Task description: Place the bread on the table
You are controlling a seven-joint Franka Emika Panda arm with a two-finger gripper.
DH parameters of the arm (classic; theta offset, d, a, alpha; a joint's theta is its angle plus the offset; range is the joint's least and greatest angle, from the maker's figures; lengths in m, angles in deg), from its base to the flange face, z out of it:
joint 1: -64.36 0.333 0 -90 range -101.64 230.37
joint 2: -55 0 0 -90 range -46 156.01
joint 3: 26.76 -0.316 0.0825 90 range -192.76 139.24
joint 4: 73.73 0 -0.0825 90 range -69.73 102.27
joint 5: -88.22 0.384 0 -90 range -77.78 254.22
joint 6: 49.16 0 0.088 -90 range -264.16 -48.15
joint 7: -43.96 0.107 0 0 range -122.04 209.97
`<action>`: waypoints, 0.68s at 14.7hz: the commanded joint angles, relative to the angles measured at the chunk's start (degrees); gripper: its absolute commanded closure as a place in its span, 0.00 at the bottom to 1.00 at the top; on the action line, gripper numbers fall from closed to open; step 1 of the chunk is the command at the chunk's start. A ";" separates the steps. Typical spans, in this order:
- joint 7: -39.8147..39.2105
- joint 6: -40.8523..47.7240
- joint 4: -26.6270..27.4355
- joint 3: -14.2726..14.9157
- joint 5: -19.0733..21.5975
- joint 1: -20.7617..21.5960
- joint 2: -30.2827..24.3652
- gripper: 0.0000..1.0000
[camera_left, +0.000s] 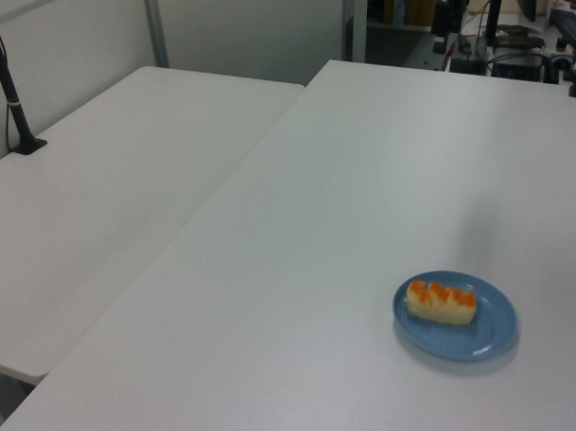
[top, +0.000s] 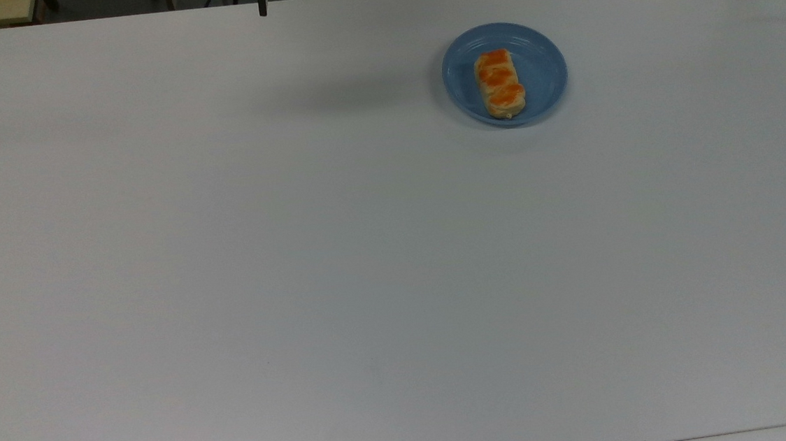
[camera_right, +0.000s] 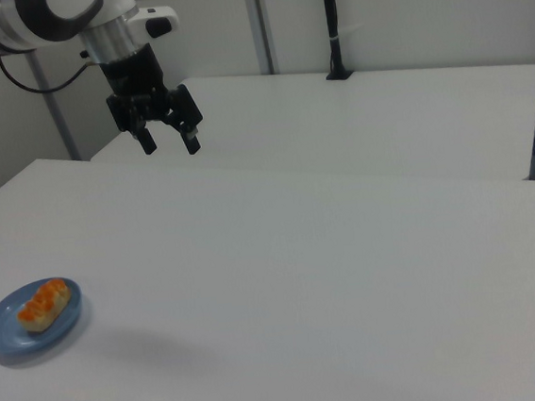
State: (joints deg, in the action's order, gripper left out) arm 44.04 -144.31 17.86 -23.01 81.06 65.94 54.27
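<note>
The arm (camera_right: 32, 19) reaches in from the right view's upper left, wrist pointing straight down, with the tool (camera_right: 169, 144) hanging high above the white bench (camera_right: 331, 270), its fingers spread apart and empty. The bread (camera_right: 45, 306) lies on the blue plate (camera_right: 5, 332), well apart from the tool.

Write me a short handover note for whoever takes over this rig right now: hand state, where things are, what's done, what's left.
Hand: open, empty, raised high above the large white tabletop, well away from the food.
Small tan bread roll with orange glazed bumps: lying on the round blue plate, near the top view's upper right.
Done: nothing yet; roll untouched.
Left: move over the plate, descend, grip the roll, lift it, set it on bare tabletop, release.
</note>
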 commanded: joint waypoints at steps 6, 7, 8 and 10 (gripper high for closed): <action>-1.13 -1.08 0.88 0.46 1.01 0.36 -0.50 0.00; -0.87 -1.08 0.88 0.46 0.92 0.36 -0.50 0.00; -0.78 -1.08 0.88 0.46 1.01 0.36 -0.50 0.00; -0.60 -1.00 0.88 0.46 1.01 0.36 -0.50 0.00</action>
State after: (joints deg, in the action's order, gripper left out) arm 44.04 -144.31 17.86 -23.01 81.06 65.98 54.33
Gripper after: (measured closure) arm 0.000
